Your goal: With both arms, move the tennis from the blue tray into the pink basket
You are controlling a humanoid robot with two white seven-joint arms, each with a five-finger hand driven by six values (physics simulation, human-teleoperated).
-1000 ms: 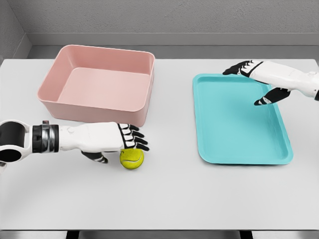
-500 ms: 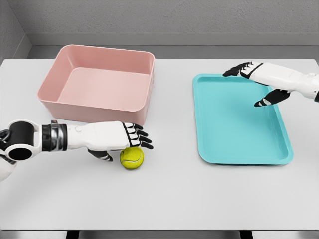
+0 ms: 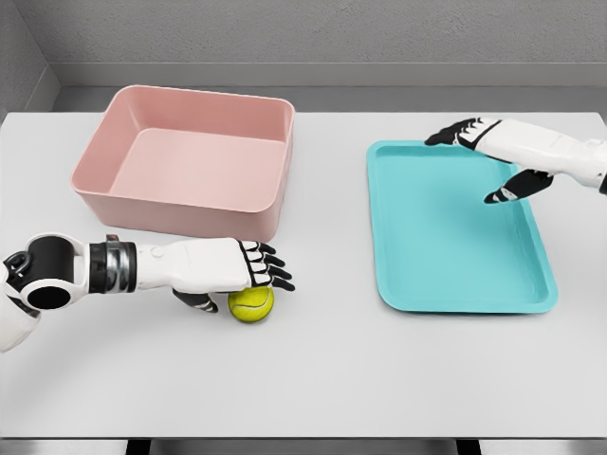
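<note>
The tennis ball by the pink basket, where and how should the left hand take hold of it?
Grip the tennis ball around its middle, from above. It is round, sits on the bare table, and the left hand already hovers over it, fingers spread.

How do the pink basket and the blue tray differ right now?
The pink basket is deep with tall walls; the blue tray is shallow with a low rim. The basket sits far left, the tray right. The tennis ball lies just in front of the basket, off the tray. Both hold nothing.
</note>
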